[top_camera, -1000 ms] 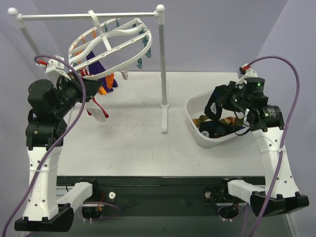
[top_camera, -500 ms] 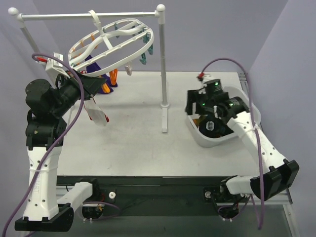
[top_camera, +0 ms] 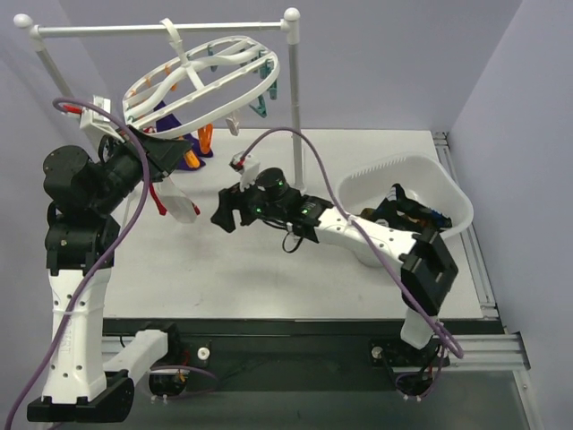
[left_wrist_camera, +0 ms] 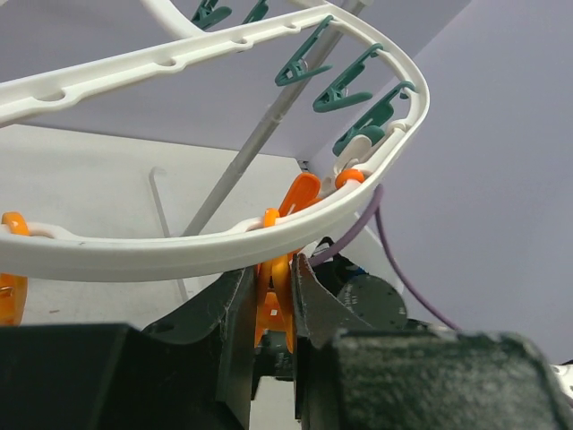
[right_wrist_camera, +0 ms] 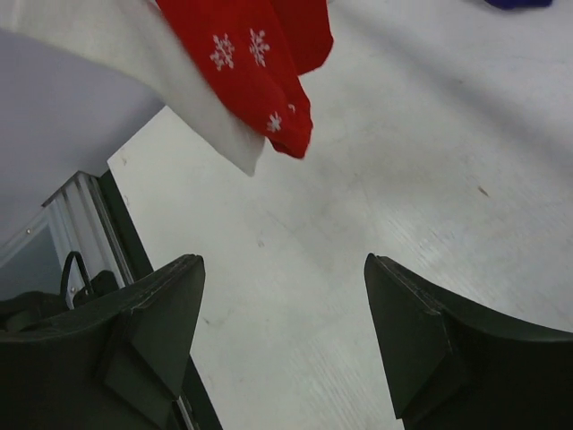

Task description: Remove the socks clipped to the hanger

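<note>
Top external: hanger hangs tilted from the rail stand, and the left arm is raised to its near rim. A red-and-white sock dangles below that rim, with a purple sock clipped just behind. The right arm is stretched out over the table, with the right gripper held well above it, near the dangling sock's toe and well away from the white basin. The basin holds a few dark and olive socks, partly hidden by the arm. Left wrist: left gripper is clenched on an orange clip right under the rim, the fingers appearing to press its two sides. I read that as squeezing the clip to spring it and free the sock below, though the sock itself isn't visible in this view. Right wrist: jaws spread wide with nothing between them. The snowflake toe hangs above and ahead of the fingertips without touching, over bare table. My guess is the right arm is there to catch or grab the sock on release so it goes to the basin and not the table. The risk I see is the clip opening before the right gripper has any hold on the fabric. At least two socks are left on the hanger, so the task isn't finished.
</note>
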You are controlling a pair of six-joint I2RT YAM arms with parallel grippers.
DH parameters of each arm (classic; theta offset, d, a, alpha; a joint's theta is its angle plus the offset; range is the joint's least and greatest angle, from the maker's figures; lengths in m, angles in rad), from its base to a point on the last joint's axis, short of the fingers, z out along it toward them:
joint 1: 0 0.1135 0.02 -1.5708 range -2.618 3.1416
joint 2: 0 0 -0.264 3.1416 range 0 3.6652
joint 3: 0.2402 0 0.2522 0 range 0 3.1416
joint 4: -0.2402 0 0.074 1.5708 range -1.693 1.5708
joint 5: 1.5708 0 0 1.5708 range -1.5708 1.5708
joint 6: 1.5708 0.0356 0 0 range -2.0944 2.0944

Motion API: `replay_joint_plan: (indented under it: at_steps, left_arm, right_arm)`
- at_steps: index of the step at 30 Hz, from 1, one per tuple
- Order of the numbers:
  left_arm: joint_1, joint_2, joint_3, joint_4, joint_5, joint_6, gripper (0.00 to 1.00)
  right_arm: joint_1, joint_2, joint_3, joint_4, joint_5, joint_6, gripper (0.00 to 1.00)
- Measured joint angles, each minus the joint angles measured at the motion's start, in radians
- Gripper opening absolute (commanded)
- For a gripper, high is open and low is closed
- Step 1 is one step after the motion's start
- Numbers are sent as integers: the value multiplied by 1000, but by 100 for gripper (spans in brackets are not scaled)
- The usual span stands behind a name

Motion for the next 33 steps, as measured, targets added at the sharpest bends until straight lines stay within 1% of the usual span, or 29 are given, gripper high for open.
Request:
replay_joint_plan:
  at_steps: [1, 3, 4, 6, 7, 8, 9, 10, 12, 14, 15, 17, 18, 21, 25, 26, 27, 30, 31, 33]
  left_arm:
    - [0, -2, 0, 0, 0, -2, 0]
    - [0, -3, -1, 2, 1, -9, 0]
    - [0, -4, -2, 3, 2, -12, 0]
    - [0, -6, -3, 4, 4, -15, 0]
    - [0, -8, -5, 4, 5, -16, 0]
    - [0, -9, -5, 4, 5, -16, 0]
    - [0, -10, -6, 4, 5, -16, 0]
    - [0, -11, -6, 4, 5, -16, 0]
    - [0, -13, -6, 4, 7, -16, 0]
    - [0, -14, -6, 4, 8, -16, 0]
    - [0, -14, -6, 4, 9, -16, 0]
    - [0, -14, -6, 4, 9, -16, 0]
    - [0, -14, -6, 4, 10, -16, 0]
    - [0, -14, -6, 4, 11, -16, 0]
    - [0, -15, -8, 4, 12, -16, 0]
    - [0, -16, -11, 5, 12, -16, 3]
    - [0, -18, -13, 4, 11, -16, 9]
    - [0, -19, -17, 3, 12, -13, 37]
    - [0, -19, -17, 3, 12, -11, 51]
    - [0, -19, -17, -5, 11, 3, 60]
  right_arm:
    - [13, 43, 32, 24, -2, 0, 65]
    - [34, 116, 91, 56, -3, 0, 60]
    - [43, 150, 126, 69, -2, 2, 54]
    - [61, 210, 187, 94, 0, 2, 46]
    - [69, 232, 210, 107, 0, 3, 37]
    - [75, 248, 228, 119, 2, 3, 34]
    - [82, 265, 248, 132, 4, 5, 33]
    - [87, 277, 262, 142, 3, 7, 27]
    - [98, 292, 284, 155, 2, 12, 24]
    - [108, 301, 304, 160, 4, 15, 16]
    - [112, 307, 319, 160, 5, 15, 9]
    - [119, 323, 359, 159, 10, 16, 6]
    - [124, 333, 382, 158, 11, 19, 0]
    - [132, 343, 414, 152, 18, 22, 0]
    - [138, 343, 417, 130, 18, 31, 0]
    - [138, 342, 414, 124, 18, 35, 0]
    - [139, 340, 409, 120, 18, 40, 0]
    - [139, 320, 368, 116, 11, 58, 0]
    - [139, 307, 345, 112, 7, 69, 0]
    - [139, 279, 309, 97, 2, 92, 0]
